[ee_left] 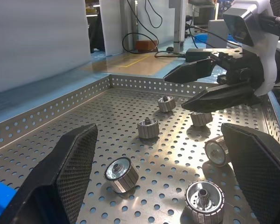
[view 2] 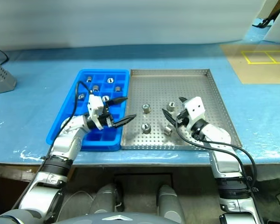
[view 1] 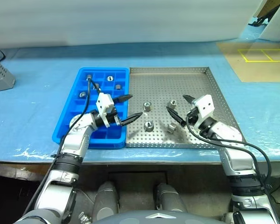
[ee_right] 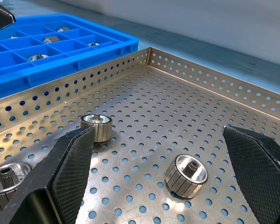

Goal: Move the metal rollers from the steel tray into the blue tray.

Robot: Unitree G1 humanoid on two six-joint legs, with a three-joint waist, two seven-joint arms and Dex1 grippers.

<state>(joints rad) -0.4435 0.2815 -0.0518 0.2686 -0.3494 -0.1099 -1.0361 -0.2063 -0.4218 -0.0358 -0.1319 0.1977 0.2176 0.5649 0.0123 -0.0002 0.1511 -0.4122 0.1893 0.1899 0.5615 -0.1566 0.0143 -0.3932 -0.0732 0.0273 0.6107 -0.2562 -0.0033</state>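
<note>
Steel tray (view 1: 200,84), frame centre: six metal rollers (view 1: 149,125) loose on its perforated floor, awaiting transfer. Blue tray (view 1: 84,74), adjoining at left: several rollers sorted into compartments. Left gripper (view 1: 129,108) and right gripper (view 1: 177,108): jaws wide, empty, poised facing the loose rollers.

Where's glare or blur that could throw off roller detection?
Left wrist view: bright glare patch on the steel tray floor among the metal rollers; the left gripper's fingers sharp up close. Right wrist view: roller tops gleam. Head views: even light, soft shadows.
</note>
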